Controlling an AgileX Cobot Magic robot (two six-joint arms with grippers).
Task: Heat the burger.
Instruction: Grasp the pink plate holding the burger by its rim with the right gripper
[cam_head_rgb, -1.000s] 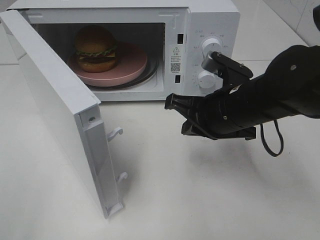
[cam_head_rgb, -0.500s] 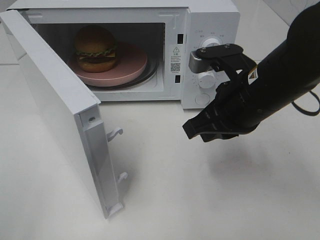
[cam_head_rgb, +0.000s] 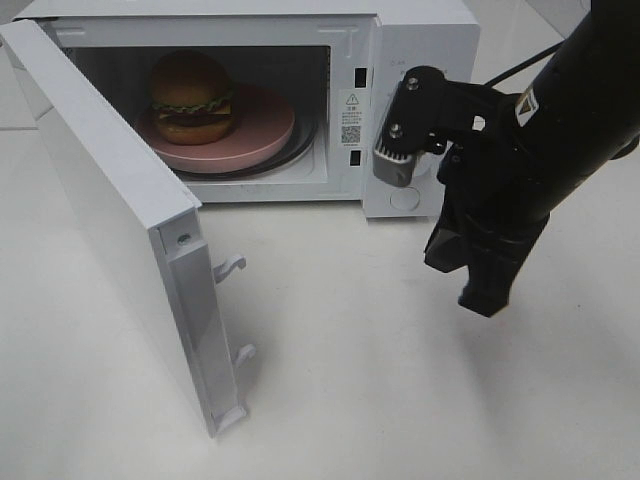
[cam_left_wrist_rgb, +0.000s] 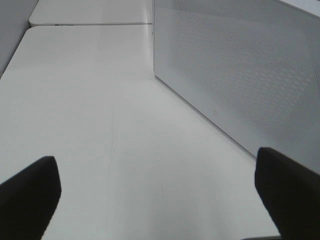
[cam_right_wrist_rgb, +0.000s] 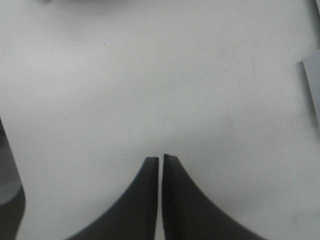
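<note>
The burger (cam_head_rgb: 191, 96) sits on a pink plate (cam_head_rgb: 262, 128) inside the white microwave (cam_head_rgb: 420, 30), whose door (cam_head_rgb: 110, 215) stands wide open to the left. My right gripper (cam_head_rgb: 487, 296) points down at the table in front of the microwave's control panel; in the right wrist view its fingertips (cam_right_wrist_rgb: 160, 161) are together over bare table, holding nothing. My left gripper (cam_left_wrist_rgb: 155, 197) is outside the exterior view; its two fingers (cam_left_wrist_rgb: 30, 192) stand far apart over the table beside the microwave's perforated side (cam_left_wrist_rgb: 245, 70).
The open door's edge with two latch hooks (cam_head_rgb: 230, 268) juts toward the front left. The right arm covers the microwave's knobs (cam_head_rgb: 405, 165). White table (cam_head_rgb: 380, 400) lies in front.
The right arm has swung from lying across the microwave front, pointing left, to pointing downward further right, away from the opening. Burger and door have not moved.
</note>
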